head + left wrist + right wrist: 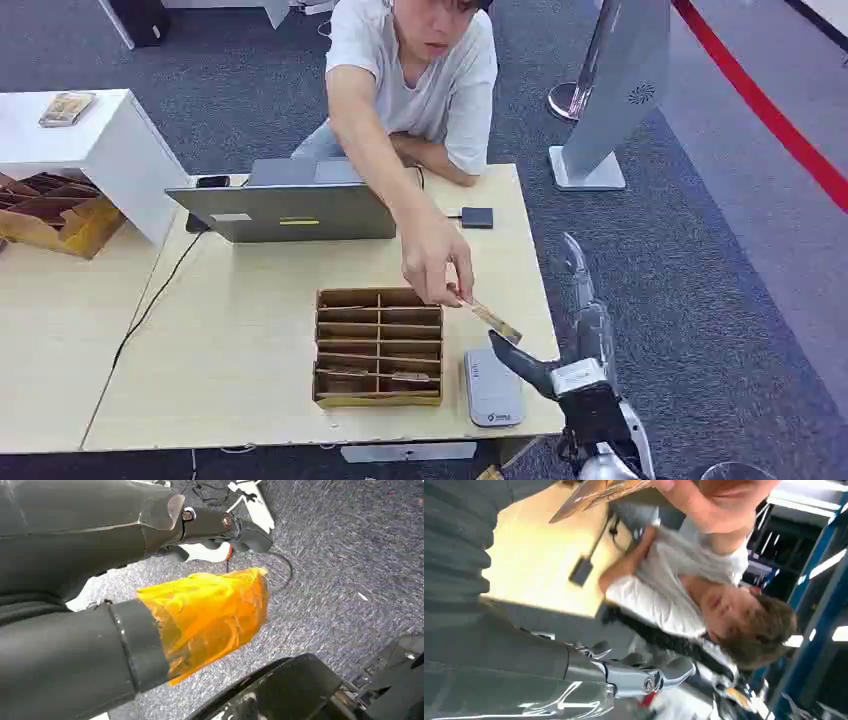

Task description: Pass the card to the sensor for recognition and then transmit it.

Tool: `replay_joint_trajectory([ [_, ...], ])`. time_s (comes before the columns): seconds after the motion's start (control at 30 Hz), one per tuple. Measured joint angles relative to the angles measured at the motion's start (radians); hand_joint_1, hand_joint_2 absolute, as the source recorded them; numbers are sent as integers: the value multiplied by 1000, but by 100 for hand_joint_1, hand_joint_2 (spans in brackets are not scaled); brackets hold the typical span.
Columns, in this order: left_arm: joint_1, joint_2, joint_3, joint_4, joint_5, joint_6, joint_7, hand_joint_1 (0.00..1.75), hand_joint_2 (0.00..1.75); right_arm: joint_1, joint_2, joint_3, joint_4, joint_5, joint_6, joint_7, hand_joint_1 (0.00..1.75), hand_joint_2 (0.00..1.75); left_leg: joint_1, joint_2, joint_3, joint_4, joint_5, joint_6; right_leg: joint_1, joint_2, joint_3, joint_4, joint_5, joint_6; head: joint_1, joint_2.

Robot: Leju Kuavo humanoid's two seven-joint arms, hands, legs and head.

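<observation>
A person's hand (432, 262) pinches a brownish card (497, 322) and holds it out above the table's right front part, tilted down toward my right hand (585, 345). That hand hangs at the table's right edge with fingers stretched and the thumb pointing over the grey sensor pad (492, 387); the card is just short of the thumb and nothing is in the hand. In the right wrist view the card (594, 492) sits in the person's fingers (714, 500), apart from my right hand (524, 645). My left hand (200, 522) hangs over the carpet, holding nothing.
A cardboard divider box (378, 346) with a few cards lies left of the sensor. An open laptop (290, 205) and a small dark device (477, 217) sit at the table's far side, where the person (420, 70) leans in. A white stand (610, 90) rises at right.
</observation>
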Motion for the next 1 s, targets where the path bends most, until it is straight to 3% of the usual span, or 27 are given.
replay_joint_trajectory([
  [0.2,2,0,0,0,0,0,5,0,0,0,-9,40,-36,182,-140,45,0,175,0,0,0,0,0,0,0,0,0,0,0,0,0,0],
  [0.5,3,0,0,0,-2,0,5,0,0,1,-25,83,-70,392,-274,115,0,175,0,0,0,0,0,0,0,0,0,0,0,0,0,0],
  [0.97,3,0,0,0,-5,0,5,0,0,0,-45,110,-74,493,-317,156,0,175,0,0,0,0,0,0,0,0,0,0,0,0,0,0],
  [1.0,3,0,0,0,-5,0,5,0,0,0,-46,111,-74,498,-317,157,10,175,0,0,0,0,0,0,0,0,0,0,0,0,0,0],
])
